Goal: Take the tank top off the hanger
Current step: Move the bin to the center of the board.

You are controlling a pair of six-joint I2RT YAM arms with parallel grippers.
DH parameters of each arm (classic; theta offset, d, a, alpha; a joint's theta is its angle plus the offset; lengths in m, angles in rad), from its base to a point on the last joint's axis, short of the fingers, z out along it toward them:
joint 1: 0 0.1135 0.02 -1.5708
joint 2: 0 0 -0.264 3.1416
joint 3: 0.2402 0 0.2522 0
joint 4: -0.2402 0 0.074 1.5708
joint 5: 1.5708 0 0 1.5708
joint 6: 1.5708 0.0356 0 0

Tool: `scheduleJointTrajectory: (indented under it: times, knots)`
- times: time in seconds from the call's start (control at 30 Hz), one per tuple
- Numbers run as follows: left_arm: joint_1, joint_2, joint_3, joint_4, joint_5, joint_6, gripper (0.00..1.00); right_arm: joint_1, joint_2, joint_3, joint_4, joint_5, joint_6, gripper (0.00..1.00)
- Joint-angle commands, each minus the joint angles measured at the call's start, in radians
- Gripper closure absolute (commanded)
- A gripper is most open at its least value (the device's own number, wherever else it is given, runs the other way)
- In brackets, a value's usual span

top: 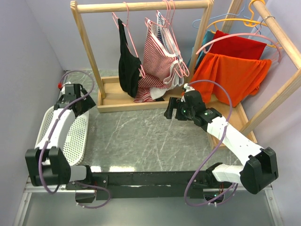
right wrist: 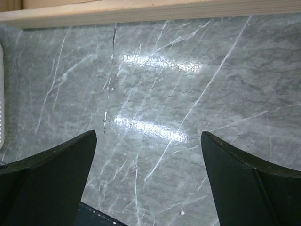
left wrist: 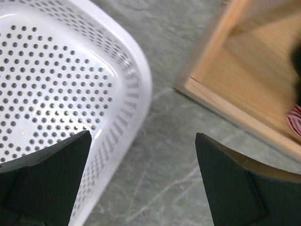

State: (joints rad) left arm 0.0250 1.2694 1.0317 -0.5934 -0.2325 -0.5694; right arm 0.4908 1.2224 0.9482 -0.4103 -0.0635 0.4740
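My left gripper hangs with its jaws wide apart and empty, over the far rim of the white basket at the left edge of the table. My right gripper is also spread wide and holds nothing. It hovers well above bare marble towards the far right, just short of the base of the wooden rack.

The rack stands along the far edge. The black tank top hangs from it on a pink hanger, towards the rack's left post, well above both grippers. A striped garment hangs right beside it, touching or nearly so, among several more pink hangers.

The risks as I judge them:
- Closing on the striped cloth by mistake, since the two hang so close.
- Pulling one strap only, so the hanger tilts, snags, or lifts off the rail with the top.
- Tugging hard enough to shift the light rack.
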Motion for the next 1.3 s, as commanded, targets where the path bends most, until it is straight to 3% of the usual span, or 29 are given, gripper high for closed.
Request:
scheduleJointTrajectory:
  times: [0.0, 0.27, 0.47, 0.67, 1.0, 1.1, 1.27]
  knots:
    - [0.081, 0.054, 0.015, 0.096, 0.044, -0.001, 0.01, 0.003, -0.032, 0.038, 0.008, -0.032, -0.011, 0.0]
    - [0.124, 0.23, 0.036, 0.199, 0.053, -0.007, 0.01, 0.005, -0.06, 0.017, -0.007, -0.016, -0.023, 0.0]
    - [0.187, 0.45, 0.185, 0.19, 0.071, 0.005, 0.01, 0.003, -0.083, 0.003, -0.024, -0.001, -0.017, 0.0]
    - [0.197, 0.628, 0.415, 0.172, 0.127, 0.014, 0.01, 0.002, -0.095, -0.026, -0.013, 0.011, -0.015, 0.0]
    - [0.199, 0.939, 0.954, 0.078, 0.223, 0.046, 0.0, 0.002, -0.078, -0.028, -0.022, 0.028, -0.014, 0.0]
    - [0.197, 1.021, 1.039, 0.053, 0.277, 0.049, 0.01, 0.002, -0.081, -0.031, -0.027, 0.028, -0.006, 0.0]
    - [0.196, 0.969, 0.943, 0.101, 0.337, 0.039, 0.0, 0.002, -0.116, -0.029, -0.039, 0.027, -0.003, 0.0]
